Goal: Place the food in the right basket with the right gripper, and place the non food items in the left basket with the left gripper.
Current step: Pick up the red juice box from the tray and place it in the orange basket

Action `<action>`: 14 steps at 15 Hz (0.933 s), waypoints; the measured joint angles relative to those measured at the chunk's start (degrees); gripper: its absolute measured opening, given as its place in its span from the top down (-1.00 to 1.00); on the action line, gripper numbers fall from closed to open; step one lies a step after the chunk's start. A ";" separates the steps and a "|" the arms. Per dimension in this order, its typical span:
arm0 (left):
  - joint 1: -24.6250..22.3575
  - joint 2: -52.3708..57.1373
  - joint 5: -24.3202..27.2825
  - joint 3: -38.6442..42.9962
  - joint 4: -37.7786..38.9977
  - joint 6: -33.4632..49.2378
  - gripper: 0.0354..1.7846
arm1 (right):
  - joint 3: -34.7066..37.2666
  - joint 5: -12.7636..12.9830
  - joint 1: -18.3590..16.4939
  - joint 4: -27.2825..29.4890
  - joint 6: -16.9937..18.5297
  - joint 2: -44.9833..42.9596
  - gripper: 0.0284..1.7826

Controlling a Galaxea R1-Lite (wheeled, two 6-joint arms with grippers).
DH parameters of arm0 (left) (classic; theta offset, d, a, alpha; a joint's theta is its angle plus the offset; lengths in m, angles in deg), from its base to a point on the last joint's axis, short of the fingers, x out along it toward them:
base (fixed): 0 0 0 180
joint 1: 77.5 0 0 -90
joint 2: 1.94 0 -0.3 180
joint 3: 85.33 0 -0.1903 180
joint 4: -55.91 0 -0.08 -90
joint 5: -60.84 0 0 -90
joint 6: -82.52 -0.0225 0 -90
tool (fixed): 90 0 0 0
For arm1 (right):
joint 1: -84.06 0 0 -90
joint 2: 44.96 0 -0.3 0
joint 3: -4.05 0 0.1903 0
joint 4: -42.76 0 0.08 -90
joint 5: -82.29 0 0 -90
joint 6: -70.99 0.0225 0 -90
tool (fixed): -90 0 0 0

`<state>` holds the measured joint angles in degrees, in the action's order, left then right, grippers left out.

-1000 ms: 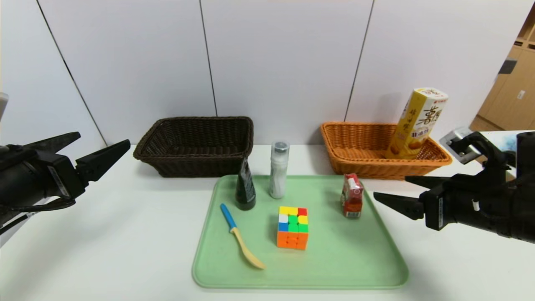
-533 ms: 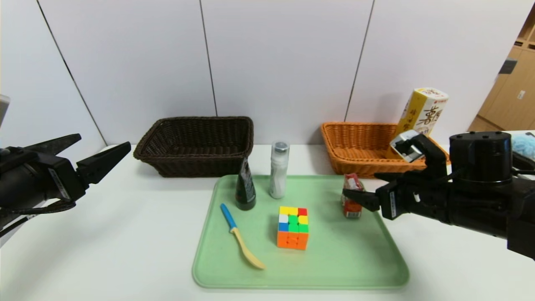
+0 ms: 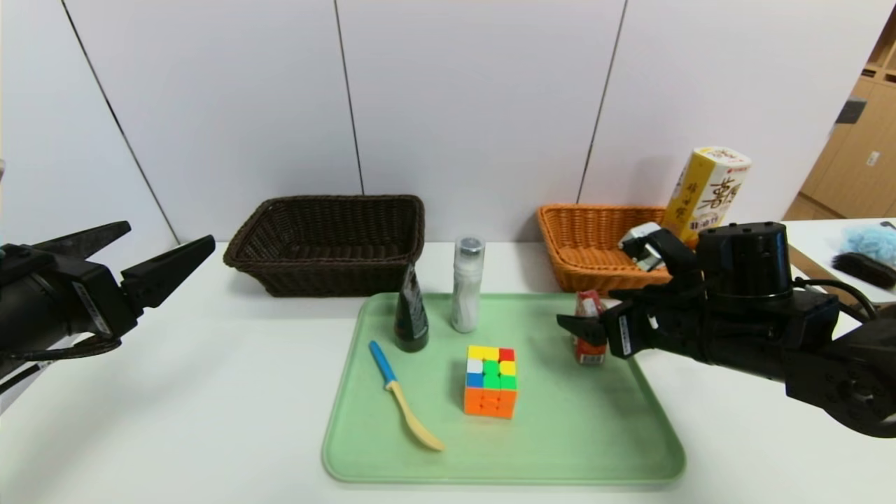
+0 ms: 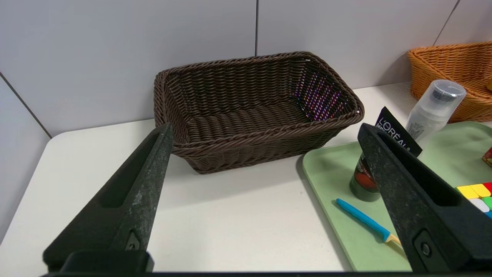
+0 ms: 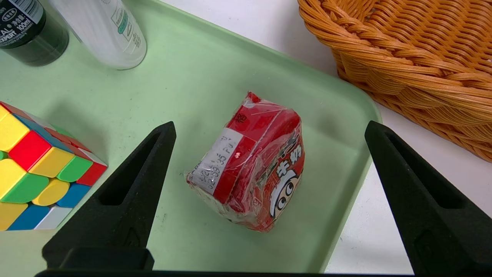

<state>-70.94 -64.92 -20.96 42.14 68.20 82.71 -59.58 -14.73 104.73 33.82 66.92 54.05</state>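
Over the green tray (image 3: 630, 448), my right gripper (image 5: 269, 130) gapes wide, gripping nothing, its fingers straddling the red snack pack (image 5: 251, 165) below; the orange-tan basket (image 5: 415, 50) sits just beyond. My left gripper (image 3: 157, 255) hangs open, far left.

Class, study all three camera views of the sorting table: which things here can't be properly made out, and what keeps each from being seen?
- Red snack pack, head view: the right gripper covers one side of it.
- Snack box in the orange basket, head view: the right arm hides its base.
- Yellow spoon, left wrist view: the left gripper's finger hides its bowl.
- Puzzle cube, left wrist view: cut off at the frame edge.
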 joint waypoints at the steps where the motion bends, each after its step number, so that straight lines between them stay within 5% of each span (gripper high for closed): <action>1: 0.00 0.07 0.00 0.00 -0.02 0.04 -0.89 | 0.22 -0.02 -0.02 0.00 -0.11 0.02 -0.90; 2: 0.00 0.09 0.00 -0.02 -0.02 0.06 -0.89 | 0.22 -0.05 -0.02 0.01 -0.06 0.02 -0.90; 5: -0.02 0.13 0.00 -0.02 -0.02 0.12 -0.89 | -0.11 -0.11 0.04 0.01 0.13 -0.34 -0.34; 9: -0.02 0.16 0.02 -0.02 0.00 0.17 -0.89 | 0.11 -0.06 0.06 0.09 0.17 -0.83 0.17; 10: -0.02 0.16 0.00 -0.02 0.01 0.15 -0.89 | 0.24 -0.05 0.12 0.20 0.17 -1.00 0.64; 14: 0.00 0.13 0.02 -0.11 0.04 0.12 -0.89 | 1.02 0.06 0.76 0.59 0.27 -2.66 0.75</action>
<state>-70.94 -64.78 -20.93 42.03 68.23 82.83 -58.56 -14.67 105.48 34.41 67.19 51.40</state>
